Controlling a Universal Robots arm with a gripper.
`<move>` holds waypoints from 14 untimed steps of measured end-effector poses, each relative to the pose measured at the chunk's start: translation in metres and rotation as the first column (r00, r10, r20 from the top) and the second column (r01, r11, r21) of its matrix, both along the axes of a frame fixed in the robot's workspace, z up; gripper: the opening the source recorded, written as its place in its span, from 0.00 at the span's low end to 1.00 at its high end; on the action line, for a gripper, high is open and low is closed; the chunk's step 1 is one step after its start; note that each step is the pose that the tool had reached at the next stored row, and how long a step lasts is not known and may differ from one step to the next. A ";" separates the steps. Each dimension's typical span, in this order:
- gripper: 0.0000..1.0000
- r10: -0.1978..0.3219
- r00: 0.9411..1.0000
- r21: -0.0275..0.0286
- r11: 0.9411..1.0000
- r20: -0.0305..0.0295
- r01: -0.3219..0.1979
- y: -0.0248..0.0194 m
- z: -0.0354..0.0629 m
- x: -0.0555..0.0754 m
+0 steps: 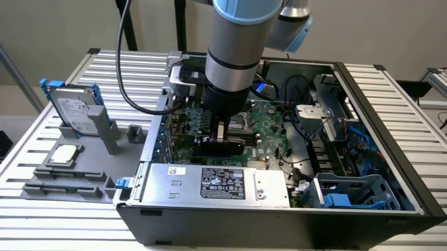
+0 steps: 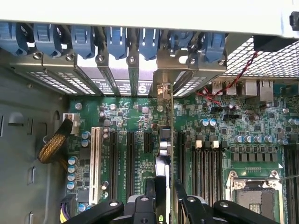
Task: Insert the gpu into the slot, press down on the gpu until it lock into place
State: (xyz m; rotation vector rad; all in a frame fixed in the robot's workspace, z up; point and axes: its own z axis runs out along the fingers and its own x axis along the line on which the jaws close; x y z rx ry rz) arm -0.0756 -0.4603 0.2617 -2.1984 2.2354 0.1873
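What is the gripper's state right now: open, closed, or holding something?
The gripper is partly open around the graphics card, which stands edge-on over the green motherboard.

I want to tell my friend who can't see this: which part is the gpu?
Look into the open black computer case, at the green motherboard inside. The gpu is the black card standing on edge there, right under the robot arm, with the gripper partly open around it. Unlike the grey power supply box beside it, it is dark and has no white label.
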 end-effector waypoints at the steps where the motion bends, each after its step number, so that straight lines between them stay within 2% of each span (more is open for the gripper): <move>1: 0.26 0.000 1.000 0.000 1.000 -0.001 0.000 0.0000 0.0001 0.000; 14: 0.26 0.000 1.000 -0.001 1.000 -0.001 0.000 0.0000 -0.0078 0.001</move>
